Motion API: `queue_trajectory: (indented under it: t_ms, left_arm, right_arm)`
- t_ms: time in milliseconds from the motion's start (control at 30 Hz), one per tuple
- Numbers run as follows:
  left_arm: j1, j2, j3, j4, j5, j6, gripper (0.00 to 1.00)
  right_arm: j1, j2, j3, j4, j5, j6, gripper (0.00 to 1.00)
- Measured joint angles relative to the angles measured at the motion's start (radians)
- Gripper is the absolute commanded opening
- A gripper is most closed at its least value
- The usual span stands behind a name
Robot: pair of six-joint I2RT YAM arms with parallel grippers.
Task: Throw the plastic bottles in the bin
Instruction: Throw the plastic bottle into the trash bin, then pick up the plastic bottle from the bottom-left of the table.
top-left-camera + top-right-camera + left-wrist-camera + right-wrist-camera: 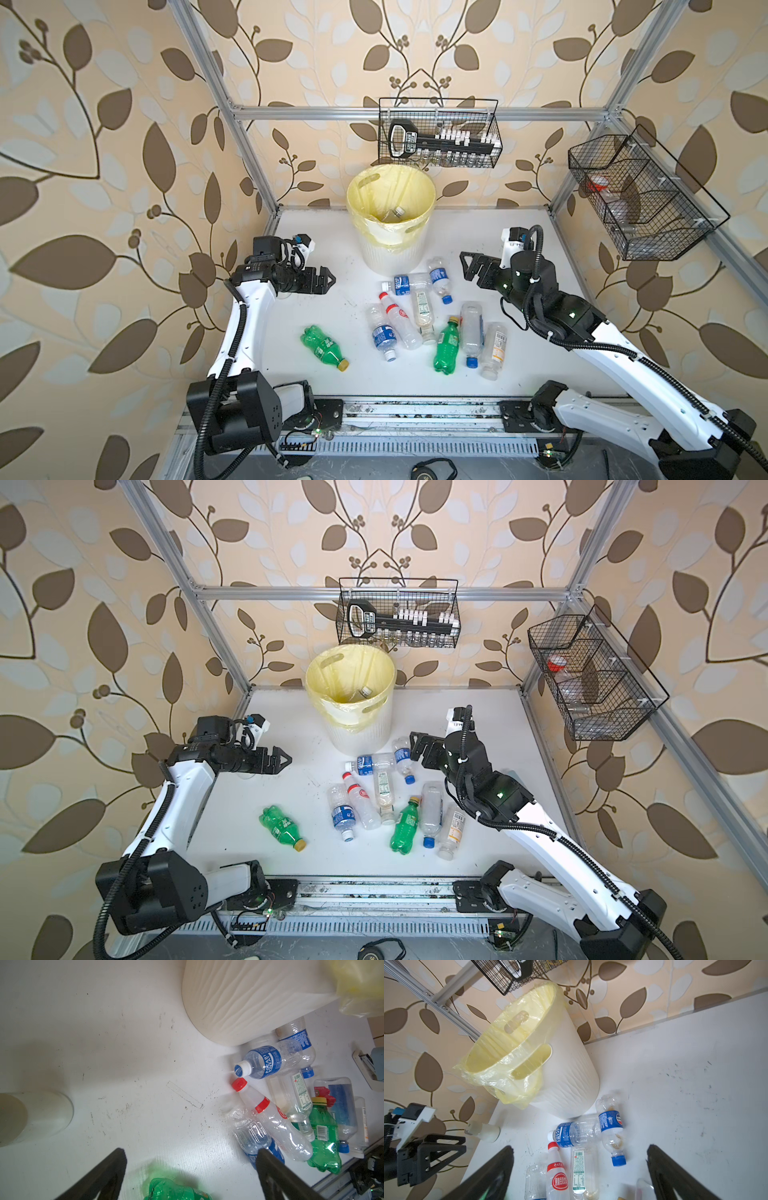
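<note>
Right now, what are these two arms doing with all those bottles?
Two robot arms are clearing plastic bottles into the lined white bin. At this moment neither holds anything: the left gripper and right gripper both hang open above the table, either side of the pile. One bottle lies in the bin; the others lie on the table, one green bottle apart.

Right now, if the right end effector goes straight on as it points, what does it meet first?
Probably the side wall of the bin; the blue-capped bottle lies lower, but height is unclear.
</note>
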Motion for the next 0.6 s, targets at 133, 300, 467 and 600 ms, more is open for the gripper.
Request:
queue_trajectory:
  t_ms: [133,300,467,600]
  left_arm:
    - [0.000,0.001,0.002,-0.032,0.013,0.050,0.99]
    - [0.000,0.014,0.036,-0.101,0.028,0.119,0.99]
    - [0.000,0.016,0.048,-0.177,0.023,0.192,0.99]
    - [0.000,0.016,0.047,-0.232,-0.004,0.253,0.99]
  right_arm:
    - [0.000,-0.010,-0.023,-0.013,0.000,0.015,1.00]
    - [0.000,-0.026,-0.056,-0.023,0.003,0.037,1.00]
    - [0.000,-0.046,-0.076,-0.036,0.014,0.060,1.00]
    - [0.000,-0.069,-0.088,-0.038,0.022,0.076,1.00]
